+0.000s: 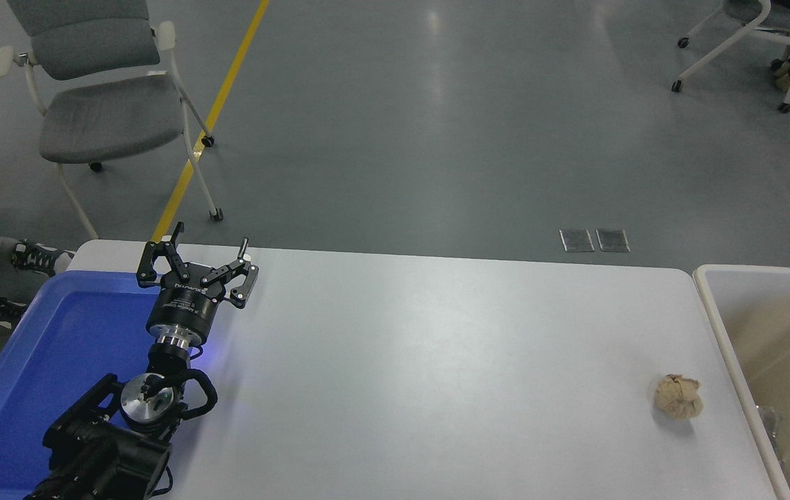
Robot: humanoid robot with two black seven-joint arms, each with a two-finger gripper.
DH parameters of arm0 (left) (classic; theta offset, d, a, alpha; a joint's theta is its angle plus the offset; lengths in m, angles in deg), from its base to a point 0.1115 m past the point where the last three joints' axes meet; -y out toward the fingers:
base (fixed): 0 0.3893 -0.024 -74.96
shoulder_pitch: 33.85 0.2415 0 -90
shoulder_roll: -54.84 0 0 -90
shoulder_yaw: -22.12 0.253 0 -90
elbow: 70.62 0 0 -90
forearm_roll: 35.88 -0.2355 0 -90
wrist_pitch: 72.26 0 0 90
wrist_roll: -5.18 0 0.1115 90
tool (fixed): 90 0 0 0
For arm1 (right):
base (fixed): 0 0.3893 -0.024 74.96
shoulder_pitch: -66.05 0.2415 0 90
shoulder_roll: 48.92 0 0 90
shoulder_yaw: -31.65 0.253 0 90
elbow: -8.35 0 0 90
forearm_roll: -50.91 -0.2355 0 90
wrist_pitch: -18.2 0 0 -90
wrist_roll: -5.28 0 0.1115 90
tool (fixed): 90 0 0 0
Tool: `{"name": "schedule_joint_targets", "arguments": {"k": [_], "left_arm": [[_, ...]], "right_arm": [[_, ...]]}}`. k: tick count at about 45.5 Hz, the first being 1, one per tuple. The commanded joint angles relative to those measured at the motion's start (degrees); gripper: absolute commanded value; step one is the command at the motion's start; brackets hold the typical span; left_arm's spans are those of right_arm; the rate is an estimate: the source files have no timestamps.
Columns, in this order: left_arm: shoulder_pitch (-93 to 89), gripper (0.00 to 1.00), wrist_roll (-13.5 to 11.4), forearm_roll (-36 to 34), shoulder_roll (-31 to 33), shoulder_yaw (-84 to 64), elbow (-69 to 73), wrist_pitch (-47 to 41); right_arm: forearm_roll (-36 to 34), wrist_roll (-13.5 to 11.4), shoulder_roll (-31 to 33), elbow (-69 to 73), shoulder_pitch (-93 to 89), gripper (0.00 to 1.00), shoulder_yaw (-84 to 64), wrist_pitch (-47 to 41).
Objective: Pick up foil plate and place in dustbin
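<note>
The dustbin (713, 305), with a white rim and beige inside, stands at the table's right end and is cut off by the picture's edge. Of the foil plate only a small silver sliver (770, 425) shows, low inside the bin against its left wall; the rest is hidden. My left gripper (197, 258) is parked at the lower left, open and empty, over the far corner of the blue tray. My right arm and gripper are out of view.
A blue plastic tray (55, 347) lies at the table's left end under the left arm. A crumpled tan paper ball (678, 405) sits on the table near the bin. Grey chairs (100, 104) stand on the floor beyond.
</note>
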Motion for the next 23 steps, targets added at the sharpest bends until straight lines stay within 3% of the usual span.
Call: {"name": "schedule_joint_targets", "arguments": {"k": [1, 8, 18, 23], "left_arm": [[0.00, 0.99, 0.00, -0.04, 0.00, 0.00, 0.01, -0.01], [0.00, 0.99, 0.00, -0.04, 0.00, 0.00, 0.01, -0.01], [0.00, 0.99, 0.00, -0.04, 0.00, 0.00, 0.01, -0.01], [0.00, 0.99, 0.00, -0.04, 0.00, 0.00, 0.01, -0.01]], "right_arm": [[0.25, -1.53, 0.53, 0.35, 10.19, 1.00, -8.75, -5.55], [0.43, -1.88, 3.68, 9.73, 18.19, 1.00, -16.04, -5.73], [0.60, -1.36, 13.88, 38.91, 34.18, 1.00, -32.64, -4.59], [0.60, -1.18, 14.94, 47.97, 41.04, 1.00, -41.87, -4.59]]}}
